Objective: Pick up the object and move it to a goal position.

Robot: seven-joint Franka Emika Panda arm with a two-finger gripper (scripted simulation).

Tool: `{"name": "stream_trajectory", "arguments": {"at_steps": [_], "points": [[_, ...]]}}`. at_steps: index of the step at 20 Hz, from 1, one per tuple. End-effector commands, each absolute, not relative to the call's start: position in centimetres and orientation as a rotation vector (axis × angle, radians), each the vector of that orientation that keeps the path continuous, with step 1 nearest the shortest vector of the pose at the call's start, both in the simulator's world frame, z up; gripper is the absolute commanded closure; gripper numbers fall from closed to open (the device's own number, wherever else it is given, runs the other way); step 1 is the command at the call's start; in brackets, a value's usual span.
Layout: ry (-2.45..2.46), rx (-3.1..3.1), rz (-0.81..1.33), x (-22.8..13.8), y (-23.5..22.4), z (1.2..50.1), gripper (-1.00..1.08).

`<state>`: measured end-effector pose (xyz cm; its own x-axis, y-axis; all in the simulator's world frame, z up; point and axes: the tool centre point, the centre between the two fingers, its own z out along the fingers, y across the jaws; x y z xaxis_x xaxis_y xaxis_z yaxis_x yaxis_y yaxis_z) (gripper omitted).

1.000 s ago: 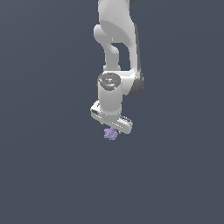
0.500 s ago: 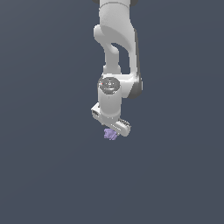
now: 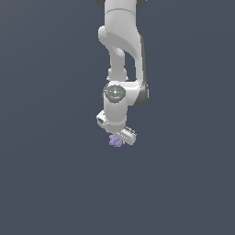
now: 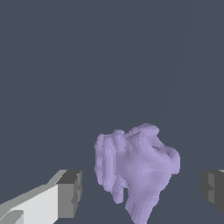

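The object [image 4: 136,170], a lumpy pale purple clump with ridged, finger-like lobes, sits between the two fingers of the gripper [image 4: 142,190] in the wrist view, with a clear gap of plain background on either side of it. Neither dark finger pad [image 4: 70,194] touches it, so the jaws stand wide, spread well beyond the clump's width and holding nothing. One finger shows its white body and grey pad; the other finger [image 4: 213,188] is cut off by the picture's border, only its dark tip showing. The lower lobe of the clump is also cut off at the border.

In the exterior view the object [image 3: 115,141] is a tiny lavender speck directly under the gripper [image 3: 120,136], mostly in view below the white hand, with only its upper right edge covered. The fingertips themselves are too small there to make out. Whether the clump rests on a surface or hangs free cannot be told: everything around it is a flat, even slate-grey background [image 3: 50,174] with no edge, corner, shadow or container anywhere. The arm [image 3: 122,50] comes down from the top border, its upper links cut off, with the round wrist joint [image 3: 114,93] facing the camera just above the hand
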<state>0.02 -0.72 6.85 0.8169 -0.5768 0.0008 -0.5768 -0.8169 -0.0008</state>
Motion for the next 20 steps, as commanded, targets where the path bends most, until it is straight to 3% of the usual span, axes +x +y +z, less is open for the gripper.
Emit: {"name": "stream_trajectory", "arguments": {"at_steps": [1, 9, 10, 20], "points": [[0.953, -2.994, 0.000, -0.1, -0.7, 5.5, -0.92], [0.956, -2.993, 0.000, 0.0, -0.7, 3.4, -0.92], [0.956, -2.993, 0.000, 0.0, -0.7, 3.4, 1.08], [0.965, -2.989, -0.008, 0.1, -1.1, 4.0, 1.08]]}}
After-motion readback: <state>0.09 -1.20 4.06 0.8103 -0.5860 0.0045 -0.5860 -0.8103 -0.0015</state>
